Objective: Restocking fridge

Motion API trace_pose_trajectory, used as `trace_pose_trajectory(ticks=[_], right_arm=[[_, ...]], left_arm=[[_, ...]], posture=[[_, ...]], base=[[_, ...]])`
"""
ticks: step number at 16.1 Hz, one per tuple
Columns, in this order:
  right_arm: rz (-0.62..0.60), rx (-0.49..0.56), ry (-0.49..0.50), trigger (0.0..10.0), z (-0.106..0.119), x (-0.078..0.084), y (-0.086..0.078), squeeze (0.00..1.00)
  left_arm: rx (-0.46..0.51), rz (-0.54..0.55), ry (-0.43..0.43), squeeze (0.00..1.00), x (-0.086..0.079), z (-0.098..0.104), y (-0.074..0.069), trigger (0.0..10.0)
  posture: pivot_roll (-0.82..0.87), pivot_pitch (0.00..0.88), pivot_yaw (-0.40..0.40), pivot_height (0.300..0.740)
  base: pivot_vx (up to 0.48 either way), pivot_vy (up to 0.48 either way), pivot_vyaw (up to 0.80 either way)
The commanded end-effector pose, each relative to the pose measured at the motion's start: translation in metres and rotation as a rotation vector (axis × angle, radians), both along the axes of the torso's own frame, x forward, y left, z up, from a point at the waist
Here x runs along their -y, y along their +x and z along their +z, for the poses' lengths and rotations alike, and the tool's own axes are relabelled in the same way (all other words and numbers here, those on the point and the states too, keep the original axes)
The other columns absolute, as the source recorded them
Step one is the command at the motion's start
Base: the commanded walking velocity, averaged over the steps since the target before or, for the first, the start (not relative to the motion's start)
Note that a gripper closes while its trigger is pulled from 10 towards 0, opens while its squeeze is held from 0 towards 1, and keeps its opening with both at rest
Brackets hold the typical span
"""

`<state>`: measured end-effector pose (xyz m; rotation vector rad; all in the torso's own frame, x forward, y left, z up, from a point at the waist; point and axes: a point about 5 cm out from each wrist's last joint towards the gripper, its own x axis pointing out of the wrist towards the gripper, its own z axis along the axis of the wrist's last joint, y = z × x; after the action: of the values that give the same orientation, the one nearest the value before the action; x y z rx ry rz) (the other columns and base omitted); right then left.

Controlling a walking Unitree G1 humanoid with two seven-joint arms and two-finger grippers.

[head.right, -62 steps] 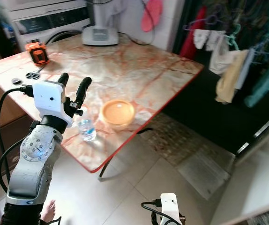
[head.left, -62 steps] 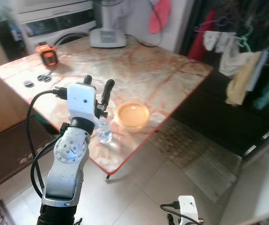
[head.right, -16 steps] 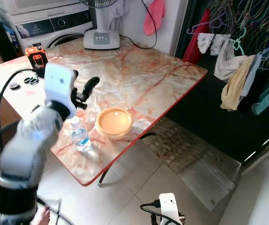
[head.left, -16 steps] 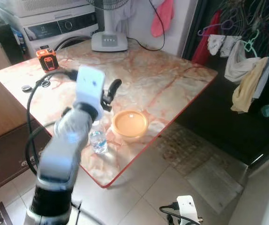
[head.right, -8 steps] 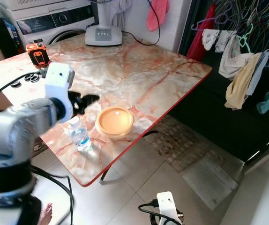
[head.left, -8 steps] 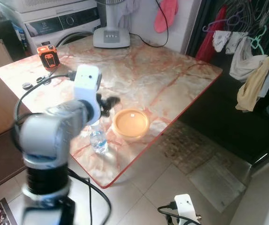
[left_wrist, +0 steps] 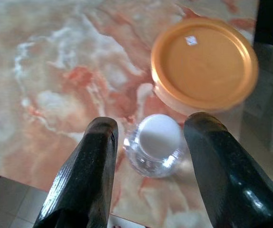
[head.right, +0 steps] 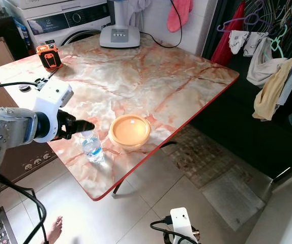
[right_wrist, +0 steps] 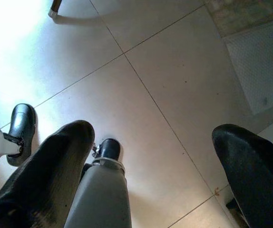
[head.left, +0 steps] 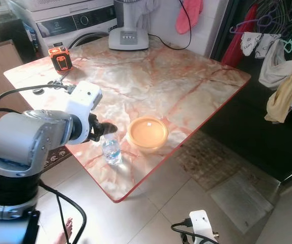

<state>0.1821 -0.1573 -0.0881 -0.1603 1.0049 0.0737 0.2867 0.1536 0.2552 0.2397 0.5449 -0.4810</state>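
A small clear water bottle (head.left: 111, 150) with a white cap (left_wrist: 159, 135) stands upright near the front edge of the marble table (head.left: 176, 81). My left gripper (head.left: 110, 128) hovers just above and behind the bottle. It is open, and in the left wrist view its two black fingers (left_wrist: 96, 156) flank the cap without touching it. A round orange lidded container (head.left: 147, 133) sits right beside the bottle. My right gripper (right_wrist: 151, 137) hangs open over the tiled floor, holding nothing.
An orange device (head.left: 60, 58) and small black items (head.left: 37, 91) lie at the table's far left. A fan base (head.left: 128, 38) and a washing machine (head.left: 80, 23) stand behind. Clothes (head.left: 283, 86) hang on the right. A mat (head.left: 222, 168) lies on the floor.
My left arm has swung down and the open gripper has dropped from above the table to just over the bottle's cap. The camera has shifted a little. The bottle and container stay put.
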Motion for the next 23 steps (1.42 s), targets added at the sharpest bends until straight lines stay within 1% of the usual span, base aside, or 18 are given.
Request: trace_pose_trajectory(ticks=[1,3,4,5,8,10,11,14,18,19,21,23], right_arm=[[0.002,-0.014,-0.005,10.0,-0.001,0.001,-0.002,0.0],[0.011,-0.014,-0.013,10.0,-0.001,0.001,-0.001,0.0],[0.011,-0.014,-0.013,10.0,-0.001,0.002,-0.001,0.0],[0.012,-0.014,-0.014,10.0,-0.001,0.002,-0.001,0.0],[0.019,-0.013,-0.018,10.0,0.0,0.002,-0.001,0.0],[0.02,-0.013,-0.02,10.0,0.0,0.003,-0.001,0.0],[0.023,-0.012,-0.022,10.0,0.0,0.003,-0.001,0.0],[0.025,-0.013,-0.023,10.0,0.0,0.004,-0.001,0.0],[0.025,-0.013,-0.023,10.0,0.0,0.004,-0.001,0.0],[0.031,-0.014,-0.024,10.0,0.0,0.004,-0.001,0.0],[0.034,-0.013,-0.025,10.0,-0.001,0.004,-0.001,0.0],[0.034,-0.013,-0.026,10.0,-0.001,0.004,-0.001,0.0]], left_arm=[[-0.004,-0.042,0.016,0.0,0.003,0.004,-0.001,10.0],[-0.016,-0.12,0.048,0.0,0.001,0.003,-0.001,10.0],[-0.017,-0.139,0.057,0.0,0.001,0.003,0.0,10.0],[-0.013,-0.155,0.091,0.0,-0.001,0.002,0.001,10.0],[-0.007,-0.176,0.098,0.0,0.002,0.004,0.003,10.0],[-0.005,-0.202,0.113,0.0,0.004,0.002,0.004,10.0],[-0.001,-0.203,0.11,0.0,0.005,-0.001,0.008,10.0],[0.0,-0.184,0.107,0.0,0.003,0.001,0.011,10.0],[0.0,-0.184,0.107,0.0,0.003,0.001,0.011,10.0],[0.002,-0.17,0.117,0.0,0.003,-0.003,0.016,10.0],[0.0,-0.162,0.12,0.0,0.002,-0.007,0.02,10.0],[0.005,-0.154,0.125,0.0,0.001,-0.006,0.022,10.0]], posture=[[0.11,0.041,-0.033,0.74],[0.11,0.048,-0.035,0.74],[0.11,0.049,-0.035,0.74],[0.11,0.049,-0.035,0.74],[0.1,0.055,-0.039,0.74],[0.1,0.058,-0.042,0.74],[0.09,0.061,-0.043,0.74],[0.09,0.065,-0.046,0.74],[0.09,0.065,-0.046,0.74],[0.09,0.065,-0.046,0.74],[0.08,0.061,-0.044,0.74],[0.08,0.059,-0.043,0.74]], base=[[0.0,0.0,0.0],[0.0,0.0,0.0],[0.0,0.0,0.0],[0.0,0.0,0.0],[0.0,0.0,0.0],[0.0,0.0,0.0],[0.0,0.0,0.0],[0.0,0.0,0.0],[0.0,0.0,0.0],[0.0,0.0,0.0],[0.0,0.0,0.0],[0.0,0.0,0.0]])
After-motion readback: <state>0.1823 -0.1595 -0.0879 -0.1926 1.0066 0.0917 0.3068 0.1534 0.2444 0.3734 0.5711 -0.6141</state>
